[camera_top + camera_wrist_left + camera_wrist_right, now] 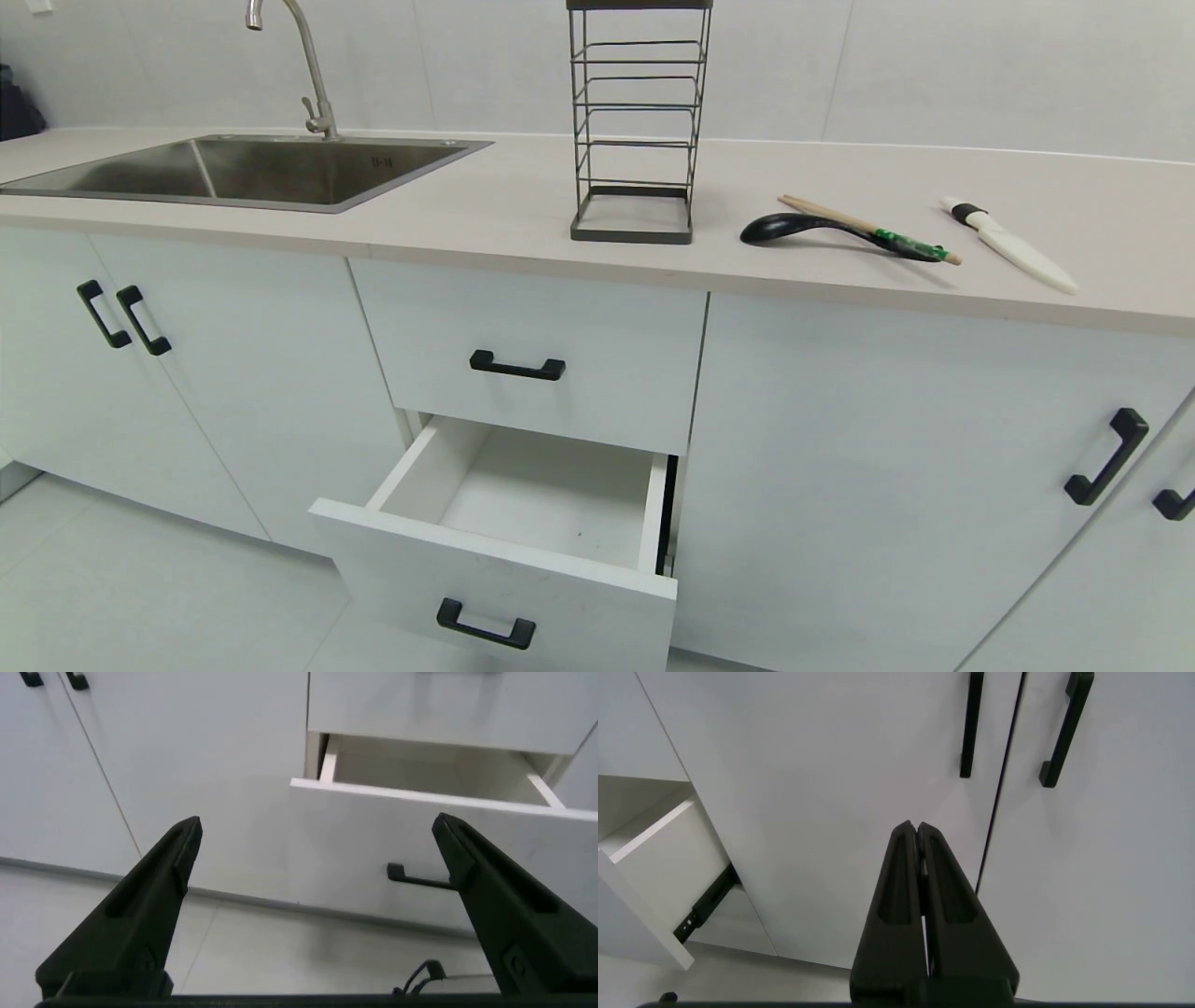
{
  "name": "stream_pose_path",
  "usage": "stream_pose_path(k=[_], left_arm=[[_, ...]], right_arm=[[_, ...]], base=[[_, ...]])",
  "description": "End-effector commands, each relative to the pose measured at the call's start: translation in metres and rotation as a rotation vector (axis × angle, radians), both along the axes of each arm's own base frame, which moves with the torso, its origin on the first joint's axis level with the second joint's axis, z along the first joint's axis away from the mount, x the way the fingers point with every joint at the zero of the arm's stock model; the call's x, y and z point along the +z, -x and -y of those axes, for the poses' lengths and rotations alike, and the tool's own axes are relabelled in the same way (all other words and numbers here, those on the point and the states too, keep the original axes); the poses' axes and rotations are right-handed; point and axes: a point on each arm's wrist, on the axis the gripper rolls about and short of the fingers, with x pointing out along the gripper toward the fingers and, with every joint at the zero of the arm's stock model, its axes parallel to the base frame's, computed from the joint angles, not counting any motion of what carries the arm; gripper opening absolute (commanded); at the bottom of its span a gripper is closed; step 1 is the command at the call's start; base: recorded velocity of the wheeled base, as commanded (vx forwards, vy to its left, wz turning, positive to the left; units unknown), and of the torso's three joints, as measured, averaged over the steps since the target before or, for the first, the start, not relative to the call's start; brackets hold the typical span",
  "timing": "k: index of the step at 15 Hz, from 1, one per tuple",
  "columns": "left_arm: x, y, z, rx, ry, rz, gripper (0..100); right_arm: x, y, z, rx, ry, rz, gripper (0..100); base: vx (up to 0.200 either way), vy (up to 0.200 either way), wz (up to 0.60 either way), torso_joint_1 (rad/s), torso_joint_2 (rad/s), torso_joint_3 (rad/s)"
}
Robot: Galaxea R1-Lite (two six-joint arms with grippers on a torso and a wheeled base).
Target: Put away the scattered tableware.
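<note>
Left tool [318,821] spread wide, right tool [921,829] closed; both empty. Black spoon [794,227], chopsticks [836,217] and white knife [1018,250] lay on counter [485,201]. Risk: lifting the spoon could roll the overlapping chopsticks off.

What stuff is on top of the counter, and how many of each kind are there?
Black spoon: 1
Pair of chopsticks: 1
White knife: 1
Wire rack: 1
Dark object at the far left end: 1
Total: 5
</note>
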Motion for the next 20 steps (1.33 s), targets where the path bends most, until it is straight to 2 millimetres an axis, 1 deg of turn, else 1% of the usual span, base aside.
stream_pose_path(k=[1, 8, 12, 16, 20], left_arm=[[-0.0039, -0.0003, -0.0001, 0.003, -0.006, -0.037, 100], [-0.0037, -0.0005, 0.0, -0.001, -0.014, -0.029, 100], [-0.0037, -0.0005, 0.0, -0.001, -0.014, -0.029, 100], [-0.0037, -0.0005, 0.0, 0.0, -0.014, -0.029, 100], [-0.0037, -0.0005, 0.0, 0.002, -0.014, -0.029, 100]], right_arm=[[0.0, -0.0001, 0.0, 0.0, -0.001, -0.001, 0], [0.0, -0.0001, 0.0, 0.0, -0.001, -0.001, 0], [0.0, -0.0001, 0.0, 0.0, -0.001, -0.001, 0], [0.0, -0.0001, 0.0, 0.0, -0.001, -0.001, 0], [0.0, -0.0001, 0.0, 0.0, -0.001, -0.001, 0]], base=[[0.0, 0.0, 0.0, 0.0, 0.0, 0.0], [0.0, 0.0, 0.0, 0.0, 0.0, 0.0], [0.0, 0.0, 0.0, 0.106, -0.24, -0.222], [0.0, 0.0, 0.0, 0.087, -0.51, -0.275], [0.0, 0.0, 0.0, 0.265, -0.47, -0.267]])
